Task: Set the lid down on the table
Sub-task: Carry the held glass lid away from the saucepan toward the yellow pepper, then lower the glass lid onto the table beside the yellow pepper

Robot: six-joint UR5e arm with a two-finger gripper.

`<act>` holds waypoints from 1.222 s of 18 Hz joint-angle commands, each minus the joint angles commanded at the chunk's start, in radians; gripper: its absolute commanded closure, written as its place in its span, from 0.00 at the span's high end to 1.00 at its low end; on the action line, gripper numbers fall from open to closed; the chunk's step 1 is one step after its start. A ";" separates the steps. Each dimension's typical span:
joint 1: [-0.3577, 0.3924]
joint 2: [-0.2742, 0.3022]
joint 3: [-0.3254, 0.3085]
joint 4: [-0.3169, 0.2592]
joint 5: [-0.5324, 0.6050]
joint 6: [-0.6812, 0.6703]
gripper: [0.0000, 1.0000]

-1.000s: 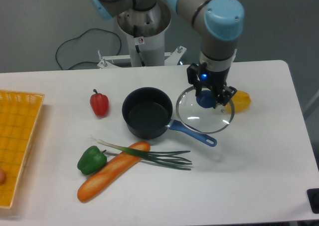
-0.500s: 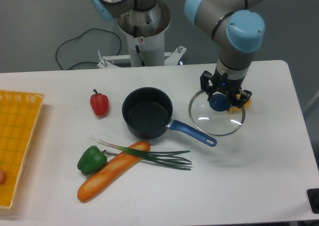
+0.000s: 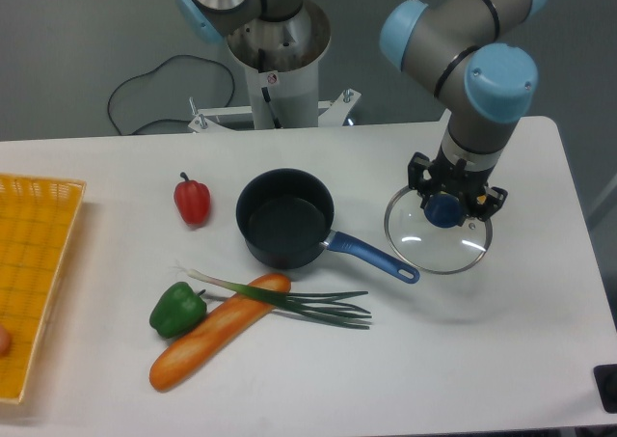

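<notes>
camera view: only one angle here, looking down from the front
lid (image 3: 439,244): right of the saucepan (image 3: 286,230), over the right side of the tabletop (image 3: 501,360)
jaws: gripper (image 3: 449,202) is clamped on the blue knob, lid hangs right underneath
key relation: disc looks close to flat and well above bare white surface, so I'd guess straight down does it; it's not touching
looks: clear glass, thin silver rim, pretty glare-y
</notes>
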 joint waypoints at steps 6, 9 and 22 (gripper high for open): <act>0.043 -0.046 0.023 0.035 -0.003 0.006 0.56; 0.043 -0.074 0.031 0.046 -0.003 0.003 0.56; 0.031 -0.123 0.037 0.069 -0.006 -0.008 0.56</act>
